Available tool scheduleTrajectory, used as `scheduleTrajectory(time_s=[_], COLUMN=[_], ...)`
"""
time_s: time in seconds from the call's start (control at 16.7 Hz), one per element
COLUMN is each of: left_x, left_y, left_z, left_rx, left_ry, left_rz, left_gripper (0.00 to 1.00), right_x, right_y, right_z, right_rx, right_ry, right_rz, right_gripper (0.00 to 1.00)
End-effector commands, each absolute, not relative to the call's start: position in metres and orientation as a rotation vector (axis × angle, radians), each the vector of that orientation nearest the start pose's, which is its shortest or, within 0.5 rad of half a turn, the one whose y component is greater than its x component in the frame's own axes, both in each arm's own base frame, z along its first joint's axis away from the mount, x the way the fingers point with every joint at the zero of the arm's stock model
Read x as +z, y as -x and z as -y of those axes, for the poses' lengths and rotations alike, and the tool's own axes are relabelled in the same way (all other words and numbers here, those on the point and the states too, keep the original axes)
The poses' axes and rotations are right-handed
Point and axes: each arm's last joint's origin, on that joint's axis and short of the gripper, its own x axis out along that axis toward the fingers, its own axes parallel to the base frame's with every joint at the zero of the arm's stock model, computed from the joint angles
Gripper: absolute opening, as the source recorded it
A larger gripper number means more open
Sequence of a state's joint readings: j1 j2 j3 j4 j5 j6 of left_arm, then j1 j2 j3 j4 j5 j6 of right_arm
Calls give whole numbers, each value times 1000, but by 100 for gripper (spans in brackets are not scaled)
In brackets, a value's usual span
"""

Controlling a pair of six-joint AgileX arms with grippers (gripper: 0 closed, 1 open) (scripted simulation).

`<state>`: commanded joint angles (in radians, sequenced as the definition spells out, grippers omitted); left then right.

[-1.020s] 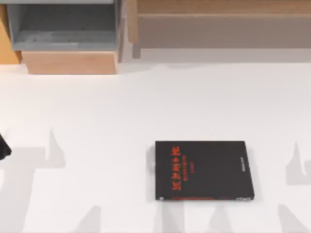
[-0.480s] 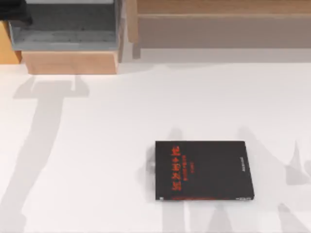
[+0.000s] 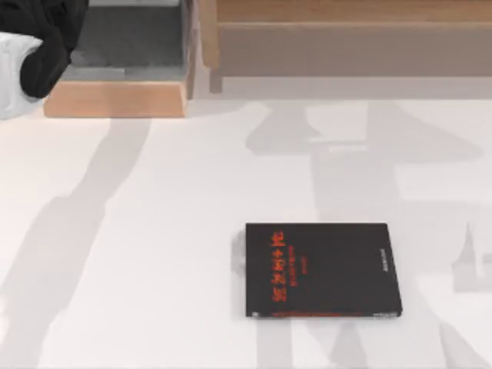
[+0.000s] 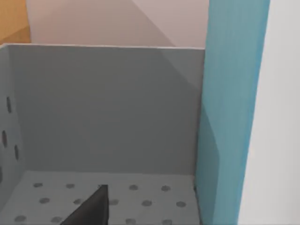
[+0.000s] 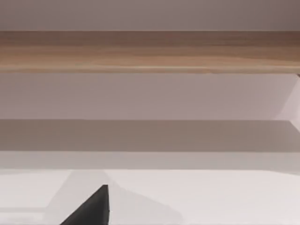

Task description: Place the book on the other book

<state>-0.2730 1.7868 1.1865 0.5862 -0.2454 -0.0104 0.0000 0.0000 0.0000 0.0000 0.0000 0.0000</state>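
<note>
Left arm (image 3: 34, 46) reaches into far-left grey bin (image 4: 108, 112); light blue book (image 4: 229, 117) upright inside. Finger state cannot be told. Black book (image 3: 321, 269) flat on bench (image 3: 154, 231). Step: approach; next, grasp.

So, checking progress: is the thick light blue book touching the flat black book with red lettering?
Apart. Top view: black book lies alone on the table; left wrist view: blue book upright in grey bin.

Top view looks down on table (image 3: 154, 231); left wrist view sits close inside grey bin (image 4: 108, 112).
</note>
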Motion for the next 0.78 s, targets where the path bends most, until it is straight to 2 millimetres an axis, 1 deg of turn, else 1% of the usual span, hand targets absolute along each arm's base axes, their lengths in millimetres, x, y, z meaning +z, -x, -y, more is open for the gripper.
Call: scheduleTrajectory(time_s=[0.12, 0.18, 0.3, 0.6, 0.78], left_x=[255, 251, 248, 248, 254], left_y=[-422, -428, -433, -433, -443], left_z=[113, 117, 121, 118, 113], left_rx=[-13, -15, -17, -14, -17], left_ry=[20, 19, 19, 19, 18], left_rz=[-12, -8, -5, -8, -5], left_gripper=[100, 100, 100, 100, 100], right_x=[160, 160, 160, 160, 160], right_y=[-106, -106, -106, -106, -106], right_z=[1, 1, 1, 1, 1], right_rx=[0, 0, 0, 0, 0], right_ry=[0, 0, 0, 0, 0], right_rz=[0, 0, 0, 0, 0], right_gripper=[100, 100, 100, 100, 100])
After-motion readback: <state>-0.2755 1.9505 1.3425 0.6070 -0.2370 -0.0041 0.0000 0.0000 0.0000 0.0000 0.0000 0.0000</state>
